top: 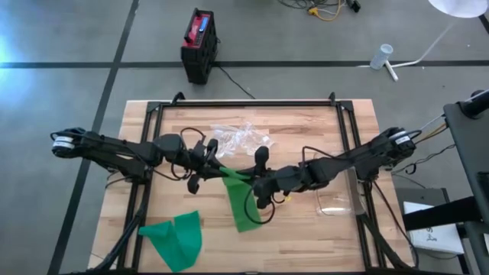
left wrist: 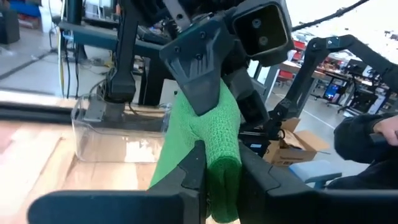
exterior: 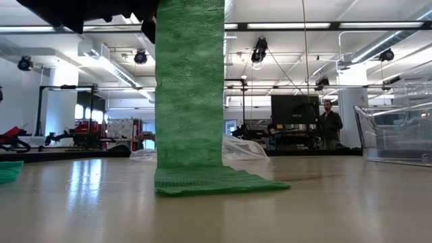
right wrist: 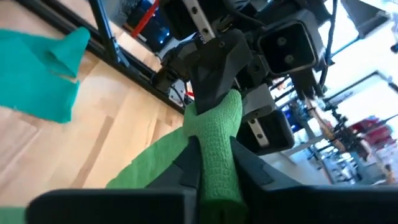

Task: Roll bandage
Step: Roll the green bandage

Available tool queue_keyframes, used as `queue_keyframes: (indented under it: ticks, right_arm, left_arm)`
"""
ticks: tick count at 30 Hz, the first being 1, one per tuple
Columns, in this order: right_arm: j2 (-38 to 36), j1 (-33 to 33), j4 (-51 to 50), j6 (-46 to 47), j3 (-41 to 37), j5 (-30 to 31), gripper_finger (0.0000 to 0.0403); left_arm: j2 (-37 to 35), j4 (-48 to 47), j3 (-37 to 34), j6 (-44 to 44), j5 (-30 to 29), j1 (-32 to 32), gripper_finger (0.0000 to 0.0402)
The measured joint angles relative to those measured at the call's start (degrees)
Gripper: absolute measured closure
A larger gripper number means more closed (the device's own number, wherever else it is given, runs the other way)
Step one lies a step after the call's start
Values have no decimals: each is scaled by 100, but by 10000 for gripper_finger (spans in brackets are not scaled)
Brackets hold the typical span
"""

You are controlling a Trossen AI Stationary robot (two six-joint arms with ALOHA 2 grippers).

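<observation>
high view: both arms meet over the middle of the table [top: 321, 237], each holding the top of one green bandage [top: 240, 200]. the left gripper [top: 215, 163] and the right gripper [top: 258, 182] lie just beside each other, facing one another, with the strip's upper end between them. left wrist view: the left fingers [left wrist: 193, 167] are pressed onto the bandage, pinching it, and the right gripper clamps the same fold from the far side. right wrist view: the right fingers [right wrist: 245, 163] likewise pinch the green fabric, with the left gripper opposite. low view: the strip hangs upright from the grippers, its long axis vertical, and its lower end lies folded flat on the wood. judged from this, the free length runs downward and away from both sets of fingers, so rolling would have to gather it upward toward the pinch; neither arm is clearly nearer. a second green cloth [top: 175, 238] lies well apart near the front left edge, a clear bin [top: 338, 200] sits to the right, and clear wrapping [top: 243, 138] lies behind the grippers.
</observation>
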Motion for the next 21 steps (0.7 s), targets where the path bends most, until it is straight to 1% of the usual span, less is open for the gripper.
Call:
queue_keyframes:
  ticks: [4, 10, 13, 17, 19, 21]
  right_arm:
    - [-196, 0, -4, 383, -2, -68, 375]
    - [-555, 0, 1, 1085, -7, -232, 362]
    - [-629, -10, 44, 1315, 0, -287, 367]
    - [-638, 0, 12, 1543, 0, -348, 370]
    - [-636, -15, 33, 1641, 0, -449, 368]
    - [-636, -22, 22, 1748, 0, -621, 366]
  left_arm:
    - [-55, 185, 11, 340, -85, -89, 321]
    - [45, 334, 15, 557, -74, -324, 250]
    - [151, 366, 4, 614, -293, -420, 224]
    - [300, 501, 4, 589, -523, -422, 206]
    - [381, 644, 4, 574, -688, -422, 206]
    - [437, 732, 4, 570, -807, -422, 214]
